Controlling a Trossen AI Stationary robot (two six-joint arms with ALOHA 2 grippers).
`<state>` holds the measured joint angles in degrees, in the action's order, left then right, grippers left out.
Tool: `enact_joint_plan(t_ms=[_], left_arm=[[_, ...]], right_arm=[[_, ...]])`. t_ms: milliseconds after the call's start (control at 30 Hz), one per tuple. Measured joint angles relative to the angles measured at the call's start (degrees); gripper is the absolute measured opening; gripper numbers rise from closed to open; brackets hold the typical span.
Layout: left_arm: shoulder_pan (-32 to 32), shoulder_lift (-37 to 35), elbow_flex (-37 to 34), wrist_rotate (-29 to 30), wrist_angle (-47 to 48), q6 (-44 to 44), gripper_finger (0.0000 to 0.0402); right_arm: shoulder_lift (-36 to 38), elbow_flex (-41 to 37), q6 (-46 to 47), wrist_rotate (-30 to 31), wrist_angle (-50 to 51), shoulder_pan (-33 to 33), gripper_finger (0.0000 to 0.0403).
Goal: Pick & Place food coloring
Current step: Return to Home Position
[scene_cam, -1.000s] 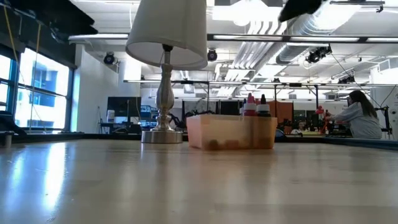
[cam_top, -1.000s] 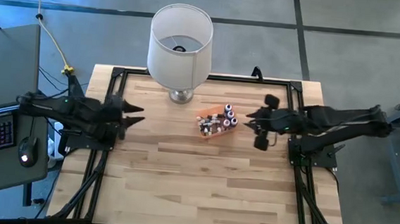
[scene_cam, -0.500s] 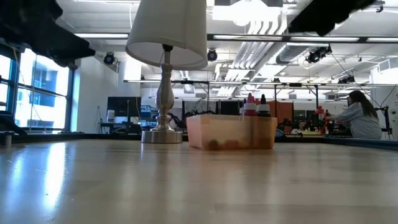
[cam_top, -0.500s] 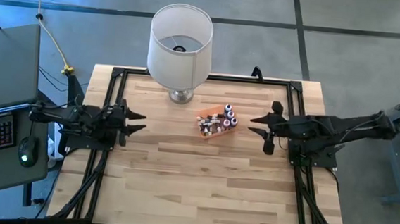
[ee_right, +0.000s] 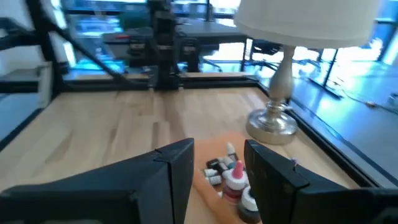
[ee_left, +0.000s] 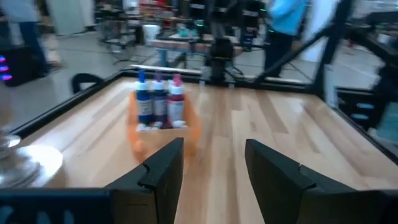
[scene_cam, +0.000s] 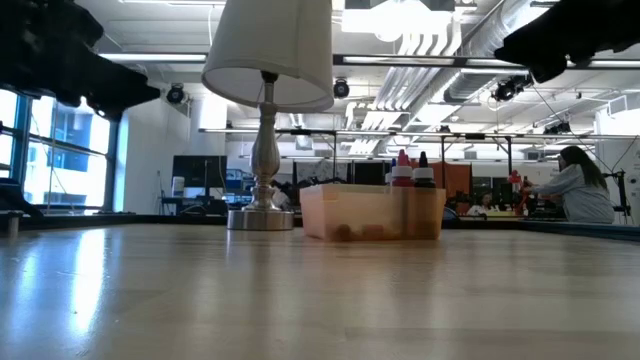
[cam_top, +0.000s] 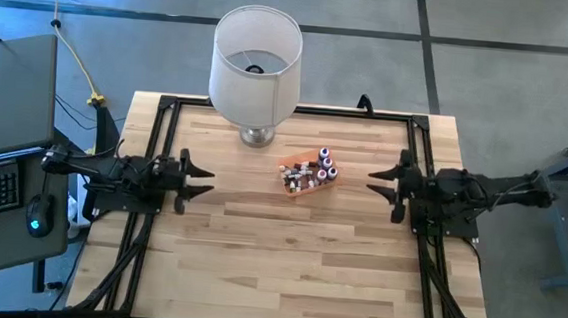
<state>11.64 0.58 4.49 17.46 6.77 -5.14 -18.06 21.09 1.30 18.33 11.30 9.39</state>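
Several tiny food coloring bottles [cam_top: 322,166] sit in the orange tray [cam_top: 292,187] near the table's far middle. Some stand upright, with red and dark caps [scene_cam: 402,168] showing above the tray wall [scene_cam: 372,214]; others lie inside [ee_right: 219,167]. The left wrist view shows blue, purple and pink bottles [ee_left: 158,102] standing. My left gripper [cam_top: 209,180] hovers open at the table's left side, pointing at the tray [ee_left: 138,138]. My right gripper [cam_top: 375,182] hovers open at the right side, also facing it. Both are well apart from the tray.
A lamp with a big white shade [cam_top: 258,49] stands on its metal base [cam_top: 258,135] just left of the tray, near the far edge [ee_right: 272,124]. A black frame [cam_top: 288,108] runs round the table. People are in the room beyond [scene_cam: 580,186].
My right gripper drew back from the tray toward the table's right edge and turned its wrist level. My left arm sank and stretched a little toward the tray. Tray and bottles stayed put.
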Motion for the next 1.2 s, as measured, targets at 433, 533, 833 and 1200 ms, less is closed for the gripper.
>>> enact_joint_plan(t_ms=[433, 533, 833, 1200], left_arm=[[0.0, -0.08, -0.24, -1.38, -3.37, 3.52, 0.017], [0.0, -0.09, -0.62, -1.42, -4.16, 3.44, 0.017], [0.0, 1.09, -3.58, -1.65, -9.69, 3.4, 0.017], [0.0, 1.57, -3.65, -2.25, -9.66, 2.92, 0.017]], right_arm=[[9.77, -11.84, -4.7, -5.28, -11.51, 0.0, 0.0134], [11.31, -14.68, -4.2, -5.29, -13.7, 0.0, 0.0134], [14.78, -20.28, -4.21, -5.23, -19.37, 0.0, 0.0134], [15.49, -20.51, -2.86, -4.78, -17.32, 0.0, 0.0135]])
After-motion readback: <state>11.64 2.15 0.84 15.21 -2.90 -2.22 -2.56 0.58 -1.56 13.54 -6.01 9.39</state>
